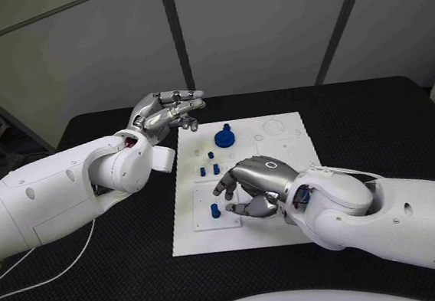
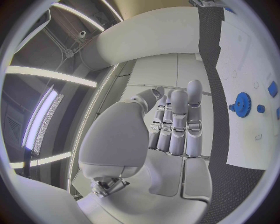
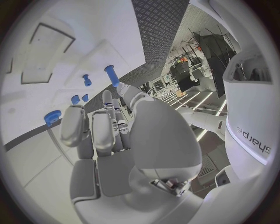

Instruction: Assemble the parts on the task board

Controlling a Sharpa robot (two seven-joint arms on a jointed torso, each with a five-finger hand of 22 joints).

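We see the white task board (image 1: 283,136) mid-table carrying small blue parts: a round blue gear (image 1: 225,137) at its far side and short pegs (image 1: 216,169) nearer. Our right hand (image 1: 255,187) hovers over the board's near half just right of an upright blue peg (image 1: 215,211), fingers apart and holding nothing. Our left hand (image 1: 167,112) hangs beyond the far-left corner, fingers together and empty, the gear just right of it.

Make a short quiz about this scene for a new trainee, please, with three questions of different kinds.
1. True or false: the left hand holds a blue part.
2. Which hand is over the task board? A) left B) right
3. Fill in: the blue gear lies on the board's ____ half, seen from the robot.

Key: 1 false, its fingers hold nothing; 2 B, the right hand; 3 far.
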